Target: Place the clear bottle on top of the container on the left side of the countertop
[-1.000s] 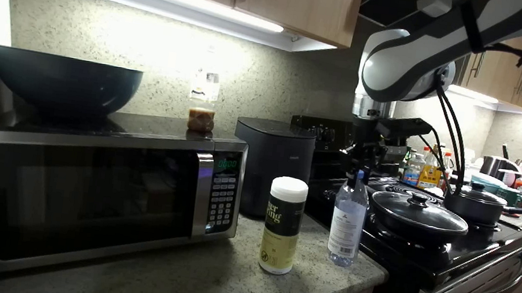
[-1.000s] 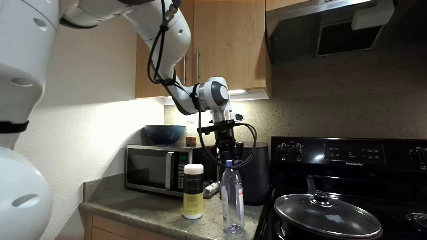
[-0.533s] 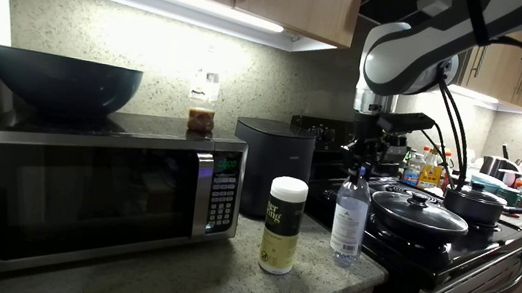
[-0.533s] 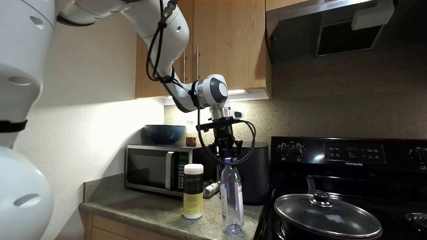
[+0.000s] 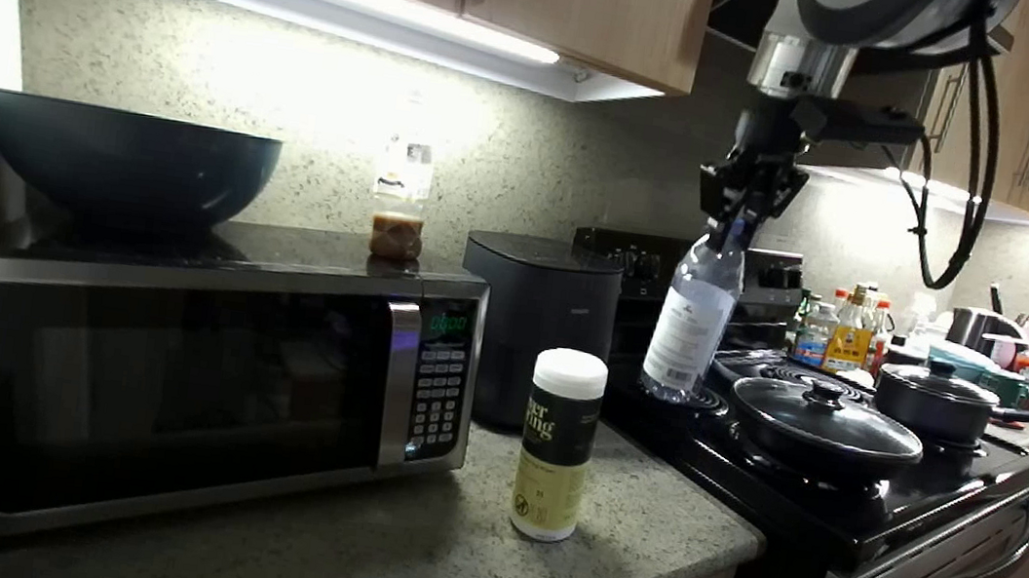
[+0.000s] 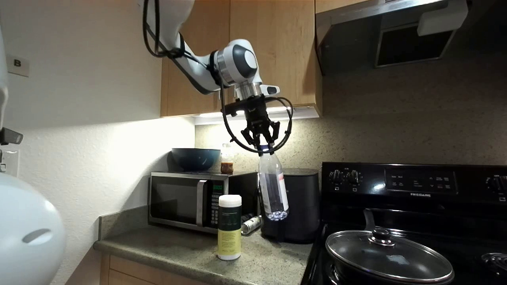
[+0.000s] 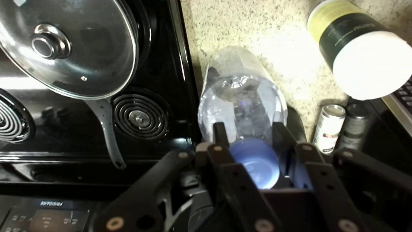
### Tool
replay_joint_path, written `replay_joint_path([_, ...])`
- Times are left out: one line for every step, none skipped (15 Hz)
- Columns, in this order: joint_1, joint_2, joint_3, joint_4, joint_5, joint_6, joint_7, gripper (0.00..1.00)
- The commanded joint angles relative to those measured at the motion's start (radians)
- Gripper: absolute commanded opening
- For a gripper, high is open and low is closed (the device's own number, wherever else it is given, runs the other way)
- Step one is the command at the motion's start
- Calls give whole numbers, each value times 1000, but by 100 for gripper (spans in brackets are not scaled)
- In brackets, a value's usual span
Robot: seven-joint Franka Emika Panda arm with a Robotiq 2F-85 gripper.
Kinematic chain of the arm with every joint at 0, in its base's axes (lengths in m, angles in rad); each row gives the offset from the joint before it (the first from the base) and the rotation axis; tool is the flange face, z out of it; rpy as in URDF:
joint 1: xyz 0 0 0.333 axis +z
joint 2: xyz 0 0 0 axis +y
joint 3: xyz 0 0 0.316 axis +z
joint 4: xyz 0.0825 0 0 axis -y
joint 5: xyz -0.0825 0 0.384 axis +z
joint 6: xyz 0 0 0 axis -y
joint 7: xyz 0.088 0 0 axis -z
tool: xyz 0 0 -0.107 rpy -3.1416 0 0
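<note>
The clear bottle, with a blue cap and pale label, hangs in the air in both exterior views [image 5: 692, 326] [image 6: 273, 186]. It is tilted. My gripper [image 5: 732, 237] is shut on its neck just below the cap; the gripper also shows in the other views [image 6: 265, 150] [image 7: 250, 130]. In the wrist view, the bottle [image 7: 243, 96] runs away from the fingers, cap nearest. The container, a white-lidded jar with black and yellow-green body, stands upright on the grey speckled countertop [image 5: 325, 551] in both exterior views [image 5: 552, 475] [image 6: 229, 233]. In the wrist view the container [image 7: 344, 35] is at upper right.
A black microwave [image 5: 189, 377] with a dark bowl [image 5: 127, 163] and amber-filled bottle [image 5: 396, 235] on top stands left. A dark appliance [image 5: 534, 331] is behind the container. The stove holds a lidded pan [image 5: 822, 425]. Small cans [image 7: 330, 129] lie by the microwave. Cabinets [image 6: 273, 51] hang above.
My gripper has risen with the clear bottle, lifting it off the countertop to well above it. The bottle has gone from upright to tilted. The container has not moved.
</note>
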State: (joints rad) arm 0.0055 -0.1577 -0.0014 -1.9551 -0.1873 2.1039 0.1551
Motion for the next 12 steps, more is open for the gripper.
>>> replay_joint_path([-11, -97, 23, -21, -8, -30, 63, 13])
replay_joint_path([-11, -52, 16, 3, 3, -9, 20, 38])
replay_joint_path([-12, -71, 19, 3, 3, -21, 29, 38])
replay_joint_path([-12, -83, 22, 2, 4, -27, 31, 38])
replay_joint_path([-12, -86, 22, 2, 4, -29, 33, 38])
replay_joint_path([-12, -86, 23, 1, 4, -29, 34, 38])
replay_joint_path([-13, -84, 22, 0, 4, -29, 35, 38])
replay_joint_path([-13, -83, 22, -1, 4, -29, 35, 13])
replay_joint_path([-9, -86, 17, 7, 23, -28, 20, 13])
replay_joint_path([-6, -91, 14, 15, 37, -24, 6, 13])
replay_joint_path([-2, -99, 14, 31, 45, -29, -9, 13])
replay_joint_path([0, -104, 14, 46, 53, -33, -22, 13])
